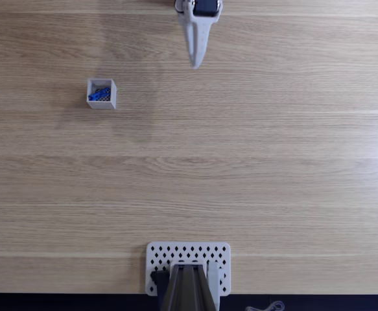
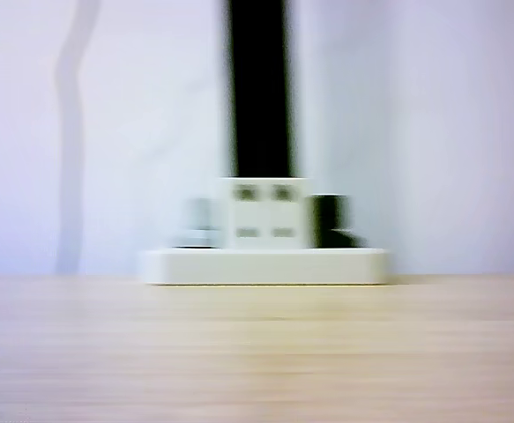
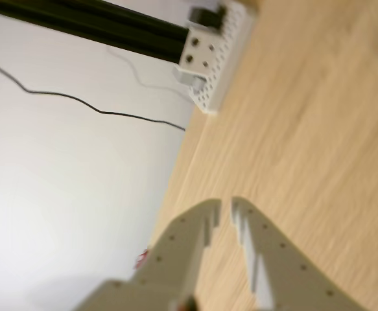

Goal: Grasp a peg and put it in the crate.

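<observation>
fixed view: the white crate point(image 1: 102, 93) at far left holds the blue peg point(image 1: 98, 95). the gripper point(image 1: 196, 63), far centre, is empty, fingers nearly together.

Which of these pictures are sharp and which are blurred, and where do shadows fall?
The fixed view is sharp: the peg in the crate reads clearly, with soft shadows on the table near the crate. The other view is heavily blurred, the white plate only a shape. The wrist view is smeared; the claw looks nearly shut.
</observation>
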`<move>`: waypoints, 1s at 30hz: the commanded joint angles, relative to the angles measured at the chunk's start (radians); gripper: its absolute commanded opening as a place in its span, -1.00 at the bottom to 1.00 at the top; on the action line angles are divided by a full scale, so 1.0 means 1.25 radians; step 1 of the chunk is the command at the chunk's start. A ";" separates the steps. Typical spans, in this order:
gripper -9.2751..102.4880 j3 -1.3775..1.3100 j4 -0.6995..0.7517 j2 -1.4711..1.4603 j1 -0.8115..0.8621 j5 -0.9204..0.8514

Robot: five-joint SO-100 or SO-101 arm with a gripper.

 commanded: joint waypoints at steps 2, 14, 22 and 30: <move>-0.85 -0.013 0.109 0.112 -0.022 0.232; -0.84 0.083 0.164 0.193 -0.022 0.358; -0.85 0.206 0.183 0.329 -0.013 0.358; -0.83 0.205 0.268 0.340 0.010 0.358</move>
